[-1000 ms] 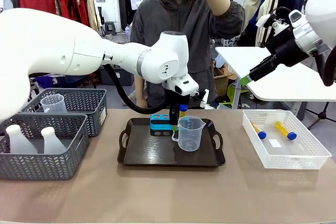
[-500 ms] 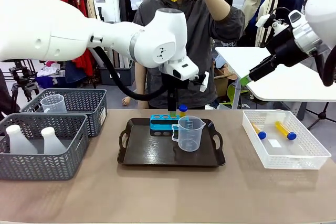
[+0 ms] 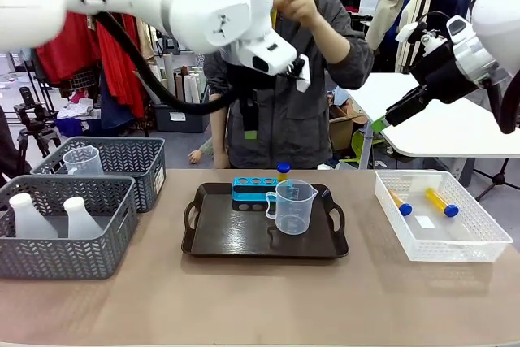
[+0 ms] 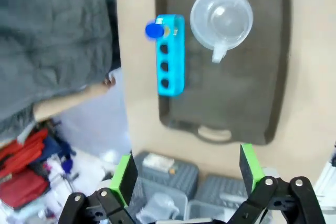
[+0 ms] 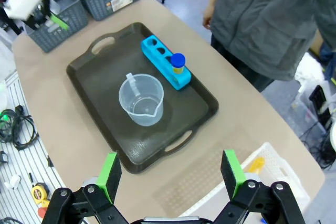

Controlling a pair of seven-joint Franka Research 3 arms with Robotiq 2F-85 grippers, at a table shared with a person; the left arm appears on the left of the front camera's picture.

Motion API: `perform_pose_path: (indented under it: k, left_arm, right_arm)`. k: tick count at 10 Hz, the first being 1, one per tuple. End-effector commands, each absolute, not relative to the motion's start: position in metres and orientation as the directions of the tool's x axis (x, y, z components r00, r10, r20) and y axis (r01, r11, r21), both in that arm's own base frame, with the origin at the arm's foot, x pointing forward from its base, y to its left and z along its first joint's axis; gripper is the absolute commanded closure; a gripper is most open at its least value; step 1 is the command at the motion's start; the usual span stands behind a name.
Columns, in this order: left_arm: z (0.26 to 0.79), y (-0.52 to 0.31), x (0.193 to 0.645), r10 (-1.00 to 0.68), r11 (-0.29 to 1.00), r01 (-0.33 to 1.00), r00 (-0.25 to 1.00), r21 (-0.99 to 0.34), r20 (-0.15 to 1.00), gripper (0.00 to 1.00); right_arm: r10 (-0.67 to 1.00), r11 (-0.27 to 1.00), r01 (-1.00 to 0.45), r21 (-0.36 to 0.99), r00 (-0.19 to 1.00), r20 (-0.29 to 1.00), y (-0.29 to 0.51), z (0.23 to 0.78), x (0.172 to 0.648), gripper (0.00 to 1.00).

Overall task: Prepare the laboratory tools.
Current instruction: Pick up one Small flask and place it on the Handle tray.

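- Tan tabletop (image 3: 260, 306); red garments (image 3: 61, 50) and a white table (image 3: 439, 127) in the room behind.
- Left gripper (image 4: 186, 153) and right gripper (image 5: 169, 156): fingers spread wide, empty, raised high.
- Dark tray (image 3: 244, 237) at centre.
- Clear beaker (image 3: 294, 207) with printed scale, upright on tray beside blue rack (image 3: 253, 188).
- Yellow, blue-capped tube (image 3: 283, 170) upright in rack's end hole.
- Two tubes (image 3: 443, 202) lying in white basket (image 3: 439, 241).

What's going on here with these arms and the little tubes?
Two robot arms are setting out lab tools. One blue-capped yellow tube stands in the blue rack on the dark tray, beside a clear beaker. Two more tubes lie in the white basket at the right. The left gripper hangs open high above the tray; the right gripper is open too, holding nothing.
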State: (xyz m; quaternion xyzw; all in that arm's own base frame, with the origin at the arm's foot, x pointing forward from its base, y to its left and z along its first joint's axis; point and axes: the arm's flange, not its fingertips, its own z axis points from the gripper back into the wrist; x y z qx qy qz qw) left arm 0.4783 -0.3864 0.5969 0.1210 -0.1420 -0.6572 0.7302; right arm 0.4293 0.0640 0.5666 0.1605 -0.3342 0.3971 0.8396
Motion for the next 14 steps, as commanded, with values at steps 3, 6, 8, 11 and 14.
perform_pose_path:
  k: [3,6,8,11,14]
  left_arm:
    - [0.634,-0.304,0.452,-0.821,0.557,0.759,0.565,0.337,0.083,0.0]
    - [0.65,-0.23,0.422,-0.58,0.807,0.524,0.791,0.272,0.195,0.0]
    - [0.646,-0.174,0.396,-0.432,0.899,0.396,0.874,0.189,0.222,0.0]
    - [0.615,-0.115,0.386,-0.286,0.957,0.264,0.929,0.117,0.237,0.0]
    - [0.647,-0.142,0.393,-0.374,0.924,0.346,0.907,0.162,0.196,0.0]
  right_arm:
    - [0.546,0.624,-0.781,0.02,0.454,0.704,0.063,0.567,0.431,0.0]
    - [0.546,0.624,-0.781,0.02,0.454,0.704,0.063,0.567,0.431,0.0]
    - [0.546,0.624,-0.781,0.02,0.454,0.704,0.063,0.567,0.431,0.0]
    - [0.546,0.624,-0.781,0.02,0.454,0.704,0.063,0.567,0.431,0.0]
    - [0.546,0.624,-0.781,0.02,0.454,0.704,0.063,0.567,0.431,0.0]
